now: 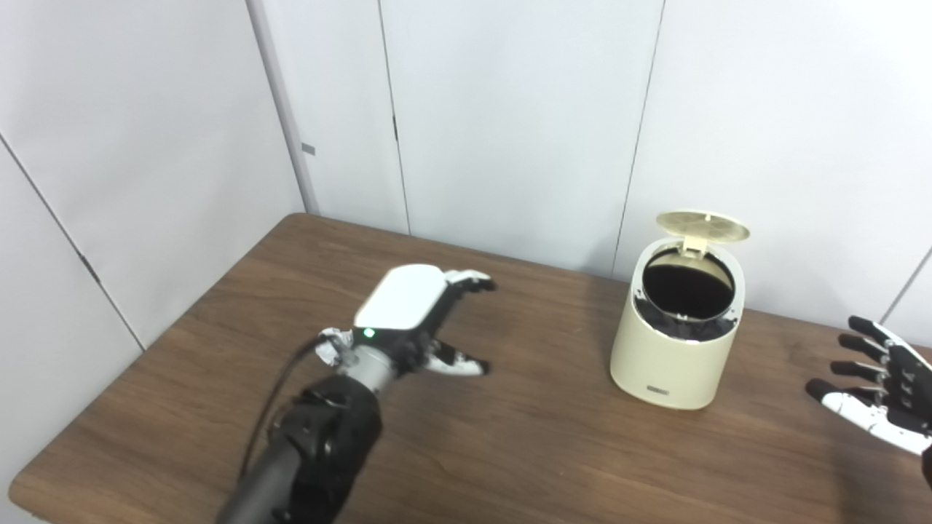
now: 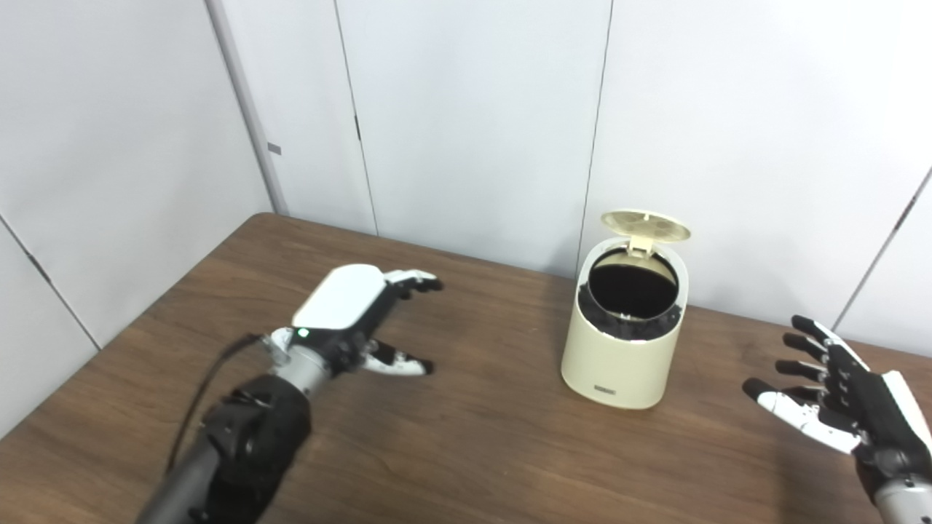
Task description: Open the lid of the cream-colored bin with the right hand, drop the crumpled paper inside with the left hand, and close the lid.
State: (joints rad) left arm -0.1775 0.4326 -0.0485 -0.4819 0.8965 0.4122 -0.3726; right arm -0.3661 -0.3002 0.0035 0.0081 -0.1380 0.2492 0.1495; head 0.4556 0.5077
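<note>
Cream-colored bin (image 1: pixel 677 349) stands upright on the brown wooden table (image 1: pixel 510 451), toward the far edge, close to the white wall panels (image 1: pixel 510 109) behind it. Its round lid (image 1: pixel 702 225) is flipped up and back on the hinge at the rear of the rim, showing its ribbed underside. The mouth is wide open and dark inside; what lies at the bottom cannot be made out. A dark liner edge (image 2: pixel 630 329) shows around the front of the opening, and a small dark label (image 2: pixel 606 391) sits low on the bin's front face.

Left of the bin, well apart from it, the left hand (image 2: pixel 364 320) hovers over the table with its white back facing up. Fingers (image 2: pixel 415 280) reach forward toward the bin's side of the table and the thumb (image 2: pixel 397 364) juts out below them, so the hand is spread and holds nothing. A green light (image 2: pixel 302 333) glows at the wrist, and a black cable (image 1: pixel 273 400) loops along the dark forearm.

Right of the bin, also well apart, the right hand (image 2: pixel 830 404) is near the table's right edge, palm turned inward toward the bin. Its dark fingers (image 2: pixel 808 346) are fanned apart and the white thumb (image 2: pixel 783 404) points toward the bin; nothing is in its grasp.

No crumpled paper shows on the table or in either hand.
</note>
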